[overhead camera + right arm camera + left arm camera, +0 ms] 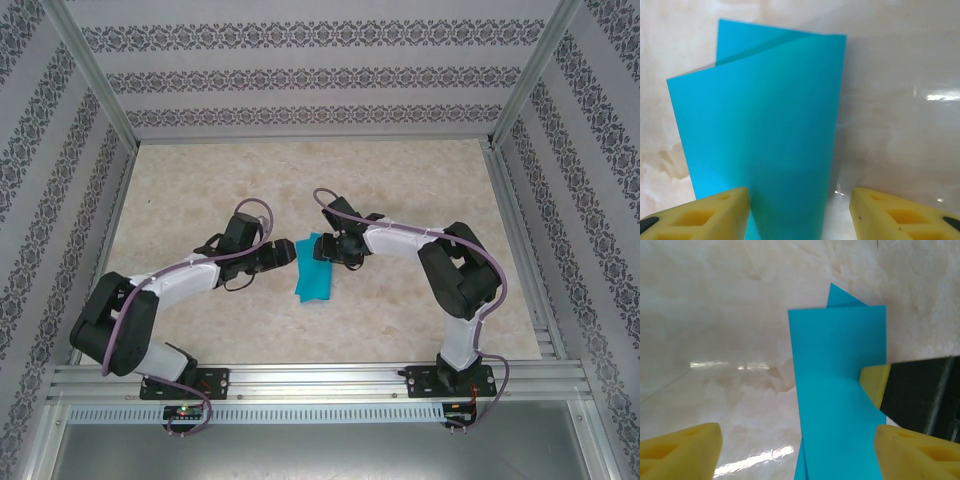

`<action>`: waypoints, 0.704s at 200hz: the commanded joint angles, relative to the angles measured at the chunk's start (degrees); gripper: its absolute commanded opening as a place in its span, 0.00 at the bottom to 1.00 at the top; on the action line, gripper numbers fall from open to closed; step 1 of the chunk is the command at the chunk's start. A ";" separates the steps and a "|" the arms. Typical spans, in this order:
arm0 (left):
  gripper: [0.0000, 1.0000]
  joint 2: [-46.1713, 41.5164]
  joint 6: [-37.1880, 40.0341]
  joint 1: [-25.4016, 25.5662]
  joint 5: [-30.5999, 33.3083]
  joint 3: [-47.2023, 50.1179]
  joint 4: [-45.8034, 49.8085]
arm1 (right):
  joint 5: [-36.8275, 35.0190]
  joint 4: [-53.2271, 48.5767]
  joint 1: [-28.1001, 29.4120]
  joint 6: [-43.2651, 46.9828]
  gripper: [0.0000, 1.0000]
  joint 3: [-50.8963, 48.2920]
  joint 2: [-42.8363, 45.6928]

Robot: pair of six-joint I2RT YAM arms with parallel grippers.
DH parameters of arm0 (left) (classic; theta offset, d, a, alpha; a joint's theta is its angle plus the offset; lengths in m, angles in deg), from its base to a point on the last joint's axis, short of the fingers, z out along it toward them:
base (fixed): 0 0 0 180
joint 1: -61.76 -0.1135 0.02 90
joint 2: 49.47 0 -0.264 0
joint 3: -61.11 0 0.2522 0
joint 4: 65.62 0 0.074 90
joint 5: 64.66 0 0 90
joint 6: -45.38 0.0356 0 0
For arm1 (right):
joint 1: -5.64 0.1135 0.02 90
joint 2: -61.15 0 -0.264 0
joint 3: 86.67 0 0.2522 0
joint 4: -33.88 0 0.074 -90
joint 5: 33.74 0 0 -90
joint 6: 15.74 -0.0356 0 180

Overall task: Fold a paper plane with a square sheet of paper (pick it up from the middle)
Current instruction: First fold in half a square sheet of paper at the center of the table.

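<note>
Yellow blocky fingers of the right gripper stand apart, gripping nothing, astride the near end of the thin teal-blue square sheet of paper. It is folded in 2 and lies on the beige marbled tabletop between the 2 arms. Its upper layer sits skewed off the lower one. Opposite, the left gripper gapes wide, also empty. Pressing now would likely set a crooked crease. A finger could also drag the slick sheet or pinch only 1 layer.

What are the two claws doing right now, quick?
Left claw: open, nothing in the gap.
Right claw: open, paper in the gap, not squeezed.
</note>
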 commanded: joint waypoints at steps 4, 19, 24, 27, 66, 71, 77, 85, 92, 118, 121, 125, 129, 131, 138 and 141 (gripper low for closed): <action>0.69 2.07 -2.25 1.18 -2.07 -0.67 -6.80 | -7.48 0.18 -0.50 -6.36 0.52 -1.93 1.26; 0.60 3.78 -2.49 1.24 -3.59 -1.23 -8.07 | -7.95 -0.38 -0.52 -7.31 0.48 -1.52 0.85; 0.57 4.49 -2.47 1.36 -4.15 -1.50 -8.19 | -8.02 -0.71 -0.53 -7.41 0.48 -1.16 0.49; 0.56 4.84 -2.43 1.38 -4.42 -1.69 -8.26 | -7.92 -0.92 -0.50 -7.39 0.47 -0.89 0.29; 0.42 8.43 -2.14 1.65 -6.20 -3.63 -8.61 | -7.92 -3.21 -0.27 -9.11 0.46 0.52 -2.01; 0.41 8.77 -2.12 1.75 -6.35 -3.69 -8.71 | -8.65 -4.10 -0.13 -9.59 0.45 0.79 -2.16; 0.40 9.22 -2.25 1.76 -6.42 -4.00 -8.87 | -9.55 -5.08 -0.12 -10.02 0.45 0.85 -2.21; 0.39 9.73 -2.36 1.84 -6.49 -4.18 -9.28 | -9.97 -5.07 -0.13 -10.23 0.45 0.62 -2.29; 0.37 10.26 -2.32 2.00 -6.93 -4.39 -9.69 | -9.73 -5.05 -0.19 -10.27 0.45 0.61 -2.48; 0.31 12.56 -2.05 2.38 -8.54 -6.04 -10.11 | -9.71 -6.41 -0.17 -10.48 0.45 1.29 -3.86; 0.30 12.78 -2.04 2.38 -8.61 -6.19 -10.16 | -9.79 -6.48 -0.18 -10.55 0.44 1.24 -3.91; 0.29 13.03 -2.04 2.40 -8.63 -6.24 -10.24 | -9.72 -6.38 -0.17 -10.62 0.44 1.12 -3.99; 0.28 13.22 -2.04 2.49 -8.55 -6.37 -10.25 | -9.71 -6.26 -0.02 -10.66 0.44 1.05 -4.13; 0.28 13.30 -2.04 2.50 -8.52 -6.36 -10.28 | -9.76 -6.25 -0.02 -10.73 0.44 0.96 -4.21; 0.28 13.55 -2.04 2.53 -8.20 -6.42 -10.33 | -10.01 -6.76 -0.01 -11.05 0.44 0.97 -4.35; 0.28 13.61 -2.12 2.57 -7.98 -6.48 -10.34 | -10.08 -6.87 -0.04 -11.16 0.44 0.94 -4.43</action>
